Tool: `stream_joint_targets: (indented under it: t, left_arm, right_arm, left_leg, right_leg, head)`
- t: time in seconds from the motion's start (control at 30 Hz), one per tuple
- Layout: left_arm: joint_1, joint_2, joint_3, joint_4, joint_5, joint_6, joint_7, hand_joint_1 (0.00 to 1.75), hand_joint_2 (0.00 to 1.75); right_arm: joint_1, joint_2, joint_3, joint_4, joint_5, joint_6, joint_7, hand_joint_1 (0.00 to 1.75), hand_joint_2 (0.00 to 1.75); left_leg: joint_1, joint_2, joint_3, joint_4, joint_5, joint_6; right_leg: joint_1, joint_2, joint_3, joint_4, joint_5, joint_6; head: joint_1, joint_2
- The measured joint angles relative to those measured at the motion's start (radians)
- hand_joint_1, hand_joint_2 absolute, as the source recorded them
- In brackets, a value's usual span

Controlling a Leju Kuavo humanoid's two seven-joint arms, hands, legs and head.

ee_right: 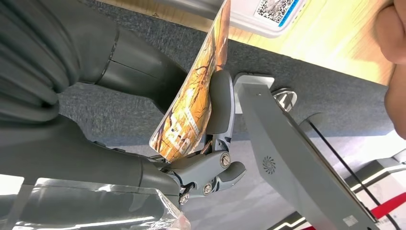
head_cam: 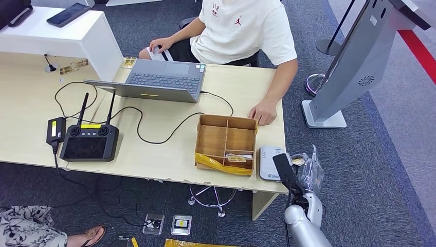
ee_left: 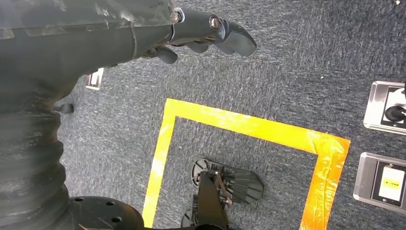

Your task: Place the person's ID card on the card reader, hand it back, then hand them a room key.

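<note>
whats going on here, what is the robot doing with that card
The robot's right hand pinches an orange-printed card beside the desk's near right corner, close to the white card reader that sits next to a wooden divided box. A person in a white shirt sits across the desk, one hand resting on the desktop near the box. The robot's left hand hangs over the carpet, fingers extended, holding nothing. Whether the card is an ID or a room key is unclear.

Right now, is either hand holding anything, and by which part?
The right hand pinches an orange printed card by its lower end, between thumb and fingers. The left hand holds nothing.
</note>
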Motion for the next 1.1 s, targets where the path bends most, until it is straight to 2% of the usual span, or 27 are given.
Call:
stream_joint_targets:
  t: [0.17, 0.3, 0.8, 0.93, 1.1]
  left_arm:
    - [0.000, 0.001, 0.000, 0.000, -0.004, 0.000, 0.001, 0.00, 1.75]
    - [0.000, 0.002, 0.000, 0.000, -0.001, 0.000, 0.001, 0.00, 1.75]
    - [0.006, 0.003, 0.000, 0.001, 0.022, 0.000, 0.000, 0.00, 1.75]
    - [0.005, 0.004, 0.000, 0.001, 0.020, -0.003, 0.000, 0.00, 1.75]
    - [-0.003, 0.009, 0.000, 0.001, 0.010, -0.014, 0.001, 0.00, 1.75]
  right_arm:
    - [0.011, -0.003, -0.008, -0.036, 0.002, 0.000, -0.027, 1.75, 1.75]
    - [0.022, -0.012, -0.018, -0.120, 0.009, -0.001, -0.024, 1.75, 1.75]
    - [0.030, -0.076, -0.028, -0.691, 0.197, -0.001, 0.078, 1.75, 1.75]
    - [0.003, -0.086, 0.000, -0.810, 0.244, -0.001, 0.124, 1.75, 1.75]
    - [-0.077, -0.103, 0.093, -0.884, 0.299, 0.005, 0.192, 1.75, 1.75]
  left_leg:
    - [0.000, 0.000, 0.000, 0.000, 0.000, 0.000]
    - [0.000, 0.000, 0.000, 0.000, 0.000, 0.000]
    - [0.000, 0.000, 0.000, 0.000, 0.000, 0.000]
    - [0.000, 0.000, -0.001, 0.000, 0.000, 0.000]
    - [0.000, 0.000, -0.001, 0.000, 0.000, 0.000]
  right_leg:
    - [0.000, 0.000, 0.000, 0.000, 0.000, 0.000]
    - [0.000, 0.000, 0.000, 0.000, 0.000, 0.000]
    - [0.000, 0.000, 0.000, 0.000, 0.000, 0.000]
    - [0.000, 0.000, 0.000, 0.000, 0.000, 0.000]
    - [0.000, 0.000, 0.000, 0.001, 0.000, 0.000]
  head:
    - [0.000, 0.000]
    - [0.000, 0.000]
    - [0.000, 0.000]
    - [0.000, 0.000]
    - [0.000, 0.000]
